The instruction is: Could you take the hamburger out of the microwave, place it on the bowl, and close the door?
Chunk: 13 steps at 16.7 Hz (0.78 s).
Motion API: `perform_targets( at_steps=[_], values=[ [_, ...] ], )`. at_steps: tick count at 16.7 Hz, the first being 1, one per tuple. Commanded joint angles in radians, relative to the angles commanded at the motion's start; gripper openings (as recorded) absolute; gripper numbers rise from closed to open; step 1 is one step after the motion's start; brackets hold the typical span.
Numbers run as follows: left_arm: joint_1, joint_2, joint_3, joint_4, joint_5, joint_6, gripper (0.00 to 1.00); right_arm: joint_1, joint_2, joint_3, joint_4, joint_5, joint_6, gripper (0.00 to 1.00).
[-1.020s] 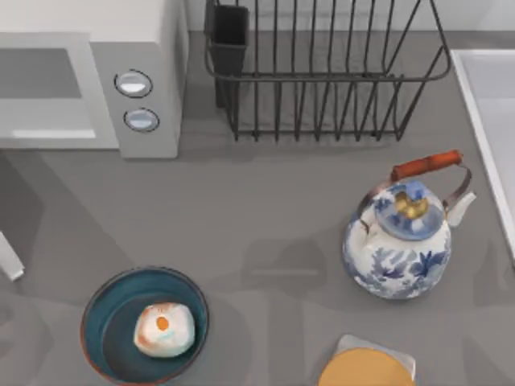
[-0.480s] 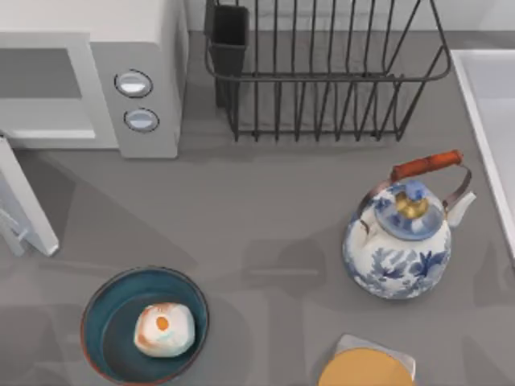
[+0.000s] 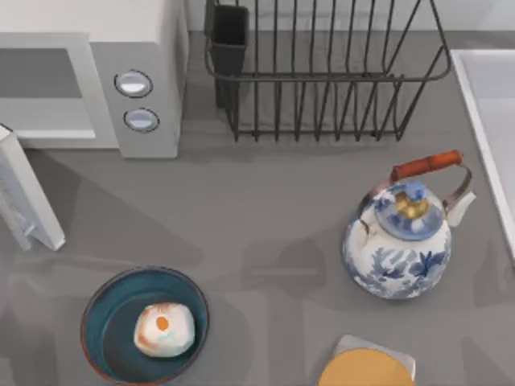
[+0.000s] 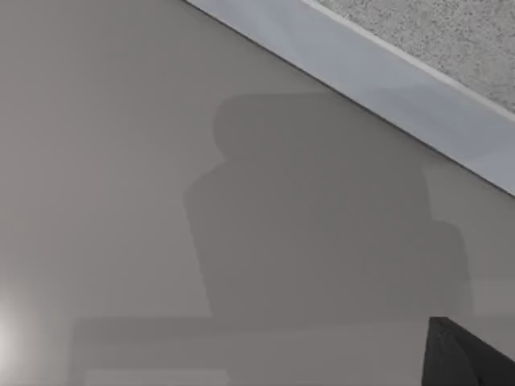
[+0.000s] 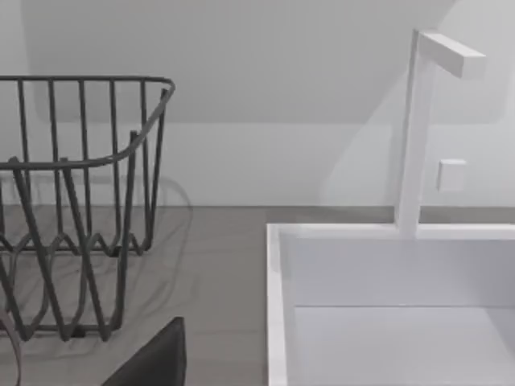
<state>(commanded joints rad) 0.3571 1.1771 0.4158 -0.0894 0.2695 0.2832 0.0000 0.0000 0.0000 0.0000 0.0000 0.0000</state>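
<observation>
At the table's left, the door [image 3: 28, 193] angles half-open.

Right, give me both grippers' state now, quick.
Left gripper: cannot be told; its wrist camera faces the countertop's edge.
Right gripper: cannot be told; its wrist camera faces the dish rack and sink.

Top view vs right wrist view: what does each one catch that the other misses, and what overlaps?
Top view alone: the hamburger sitting in the bowl, the microwave with its door swung open, a blue-and-white kettle and an orange disc. Right wrist view alone: a white faucet standing behind the sink. Shared: the wire dish rack, the sink's edge and the grey countertop.
</observation>
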Motion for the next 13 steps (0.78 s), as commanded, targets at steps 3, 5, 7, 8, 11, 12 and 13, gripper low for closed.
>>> perform_targets(
  at_steps=[3, 5, 7, 8, 11, 12, 13],
  values=[
    [-0.175, -0.066, -0.041, 0.007, -0.109, -0.124, 0.0, 0.0, 0.0, 0.0, 0.0, 0.0, 0.0, 1.0],
    [-0.25, -0.102, -0.062, 0.011, -0.166, -0.189, 0.0, 0.0, 0.0, 0.0, 0.0, 0.0, 0.0, 1.0],
    [-0.283, -0.12, -0.073, 0.013, -0.194, -0.22, 0.0, 0.0, 0.0, 0.0, 0.0, 0.0, 0.0, 1.0],
    [-0.284, -0.121, -0.074, 0.013, -0.195, -0.221, 0.0, 0.0, 0.0, 0.0, 0.0, 0.0, 0.0, 1.0],
    [-0.28, -0.116, -0.07, 0.012, -0.191, -0.221, 0.0, 0.0, 0.0, 0.0, 0.0, 0.0, 0.0, 1.0],
    [-0.281, -0.114, -0.068, 0.013, -0.191, -0.221, 0.0, 0.0, 0.0, 0.0, 0.0, 0.0, 0.0, 1.0],
    [-0.282, -0.101, -0.058, 0.02, -0.192, -0.221, 0.0, 0.0, 0.0, 0.0, 0.0, 0.0, 0.0, 1.0]
  ],
)
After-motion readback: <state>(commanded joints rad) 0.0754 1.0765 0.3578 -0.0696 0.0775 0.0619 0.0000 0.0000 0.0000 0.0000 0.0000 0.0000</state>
